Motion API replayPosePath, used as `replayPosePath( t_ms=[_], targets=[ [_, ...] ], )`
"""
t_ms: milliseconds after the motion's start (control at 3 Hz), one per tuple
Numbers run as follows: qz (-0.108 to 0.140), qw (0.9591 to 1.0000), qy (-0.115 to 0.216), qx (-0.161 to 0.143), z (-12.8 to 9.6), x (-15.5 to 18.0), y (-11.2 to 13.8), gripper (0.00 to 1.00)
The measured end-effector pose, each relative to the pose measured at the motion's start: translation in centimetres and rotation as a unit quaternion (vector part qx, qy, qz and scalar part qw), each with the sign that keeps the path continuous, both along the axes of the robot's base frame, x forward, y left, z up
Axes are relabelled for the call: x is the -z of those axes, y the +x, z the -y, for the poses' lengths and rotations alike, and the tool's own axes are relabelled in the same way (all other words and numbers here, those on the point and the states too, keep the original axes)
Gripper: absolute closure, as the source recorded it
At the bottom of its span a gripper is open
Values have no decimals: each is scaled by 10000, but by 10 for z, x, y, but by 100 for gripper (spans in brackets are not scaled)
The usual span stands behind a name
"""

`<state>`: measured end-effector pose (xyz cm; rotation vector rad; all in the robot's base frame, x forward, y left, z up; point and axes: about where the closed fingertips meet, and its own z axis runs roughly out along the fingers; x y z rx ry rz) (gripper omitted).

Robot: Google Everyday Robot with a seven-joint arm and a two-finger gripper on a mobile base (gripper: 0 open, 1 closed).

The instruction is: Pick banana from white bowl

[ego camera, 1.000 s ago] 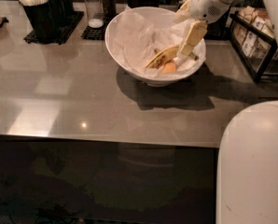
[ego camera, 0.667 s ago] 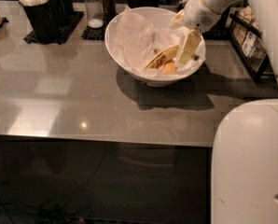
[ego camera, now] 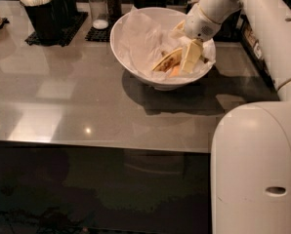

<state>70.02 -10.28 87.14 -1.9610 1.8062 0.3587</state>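
The white bowl (ego camera: pixel 120 51) stands on the grey table at the back centre, lined with crinkled white paper (ego camera: pixel 140 35). The banana (ego camera: pixel 167 61), yellow with brown spots, lies tilted on the paper in the bowl's right half. A small pale-orange piece (ego camera: pixel 175 71) sits just below it. My gripper (ego camera: pixel 191 58) reaches down into the bowl from the upper right. It is right beside the banana's right end, touching or nearly touching it. The white arm (ego camera: pixel 218 4) hides the bowl's far right rim.
Black cutlery holders (ego camera: pixel 48 11) and shakers (ego camera: pixel 100 6) on black mats stand at the back left. A dark rack (ego camera: pixel 253 40) stands right of the bowl. My white body (ego camera: pixel 255 169) fills the lower right. The table's front edge (ego camera: pixel 96 144) runs across the middle.
The gripper has sunk a little lower into the bowl and come closer to the banana. The arm has swung slightly left. The bowl and banana have not moved.
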Motion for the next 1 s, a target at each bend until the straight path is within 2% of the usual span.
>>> replayPosePath(
  t_ms=[333, 1000],
  targets=[
    [-98, 10000, -16, 0, -1, 10, 1, 23],
    [-201, 9998, -22, 37, 4, 14, -3, 69]
  ],
)
